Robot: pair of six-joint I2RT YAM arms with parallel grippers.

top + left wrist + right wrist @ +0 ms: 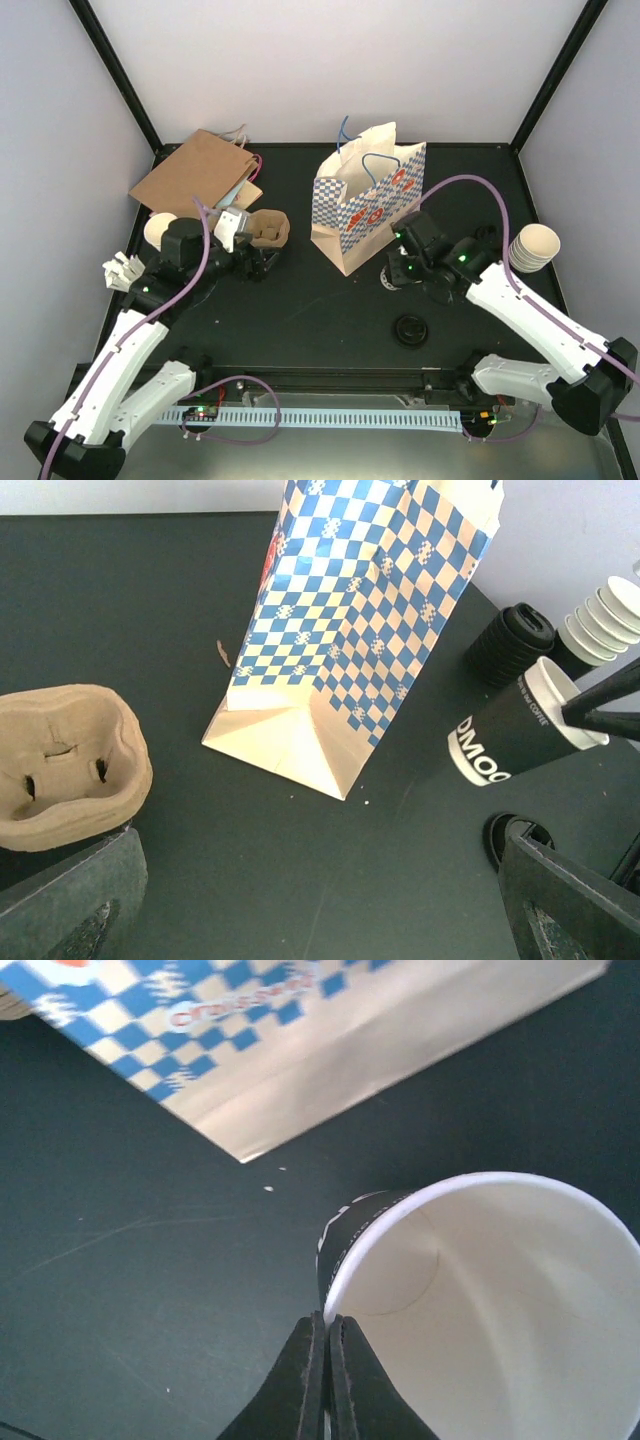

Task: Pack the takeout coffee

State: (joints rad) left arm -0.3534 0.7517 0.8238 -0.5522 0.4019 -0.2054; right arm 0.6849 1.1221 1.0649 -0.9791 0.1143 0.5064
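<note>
Currently my right claw (326, 1328) is pinched together on the rim of a black paper cup (480, 1290) with a white inside and no lid. The cup hangs tilted above the dark worktop (300, 310), just beside the base of the upright blue-and-white checked paper bag (365, 200). From the left wrist view I think its bottom edge is clear of the worktop, though I cannot be sure. A round black plastic lid (411, 329) lies flat nearby, on the side toward the arm bases.

My left claw (315, 865) has its jaws spread wide with nothing between them. It is held well up beside a moulded brown cardboard cup carrier (65, 765) on the far side of the bag from the cup.

Beyond the held cup stands a second black ribbed cup with a black lid (512, 640), next to a stack of cream paper cups (533, 247).
</note>
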